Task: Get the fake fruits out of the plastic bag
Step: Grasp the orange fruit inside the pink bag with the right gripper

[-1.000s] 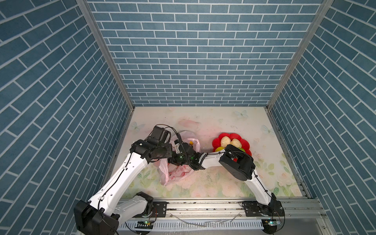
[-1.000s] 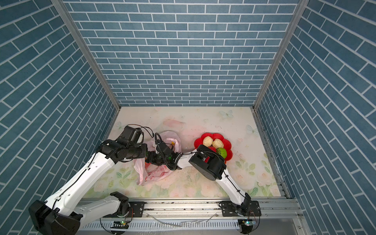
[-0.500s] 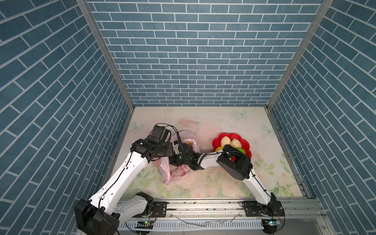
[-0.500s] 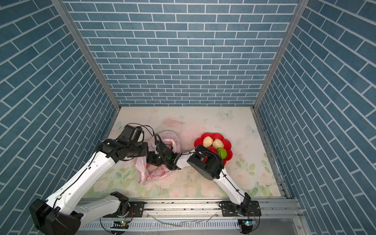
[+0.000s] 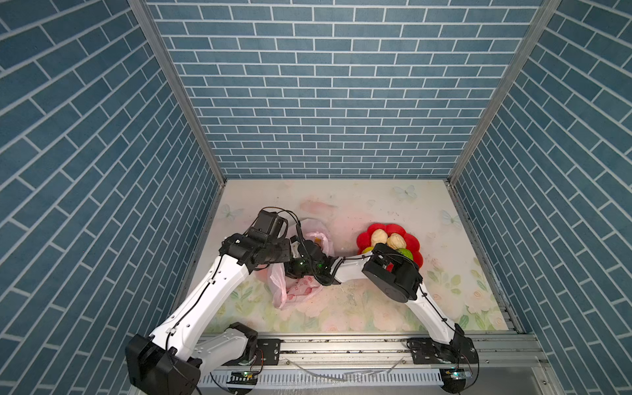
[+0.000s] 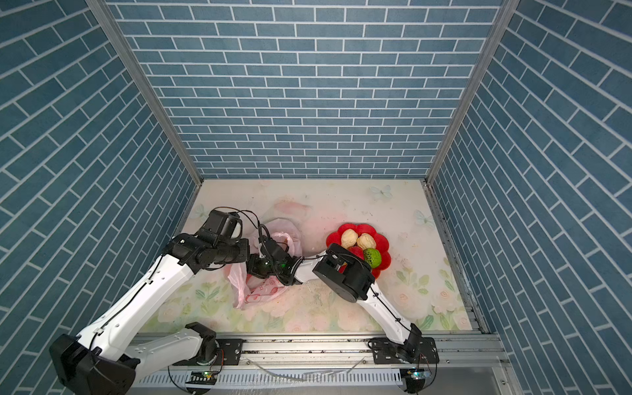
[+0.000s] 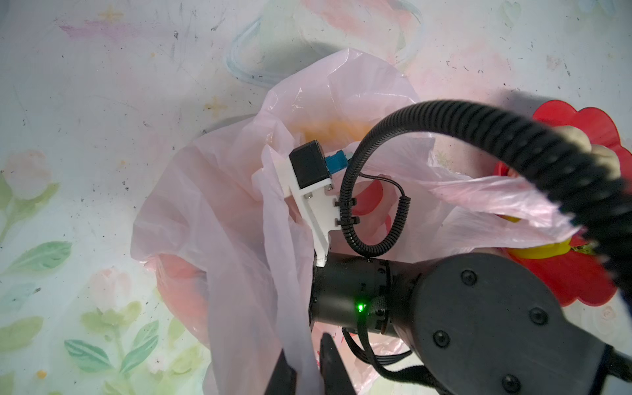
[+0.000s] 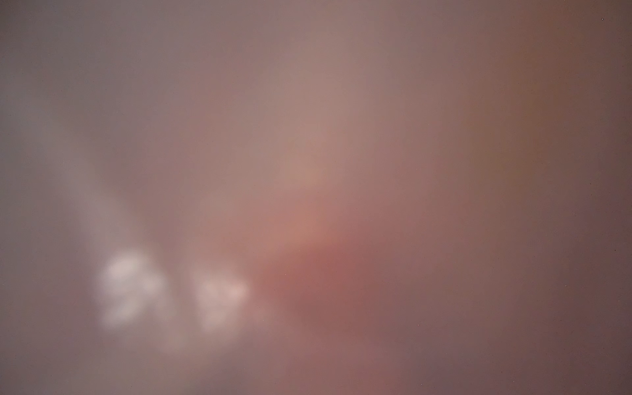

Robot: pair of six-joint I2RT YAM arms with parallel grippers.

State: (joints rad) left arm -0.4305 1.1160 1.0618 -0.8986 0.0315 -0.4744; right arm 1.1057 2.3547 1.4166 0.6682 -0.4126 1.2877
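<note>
The pink plastic bag [image 5: 297,288] [image 6: 261,291] lies left of centre, its mouth lifted. My left gripper [image 7: 306,371] is shut on a fold of the bag's film [image 7: 239,273]. My right arm [image 5: 309,265] reaches across into the bag's mouth, and its fingers are hidden inside; the right wrist view shows only blurred pink film. An orange fruit [image 7: 330,129] glows through the bag. On the red flower-shaped dish [image 5: 413,243] sit two cream fruits [image 5: 379,236] [image 5: 396,241], a green one [image 6: 372,257] and a red one [image 6: 355,252].
Blue brick walls close in the floral mat [image 5: 376,307] on three sides. The metal base rail [image 5: 342,345] runs along the front edge. The right arm's elbow [image 5: 393,277] hangs over the dish's near edge. A yellow fruit [image 7: 542,251] lies on the dish.
The right arm's elbow has shifted slightly to the left, toward the bag. The left arm and the bag stay as they were.
</note>
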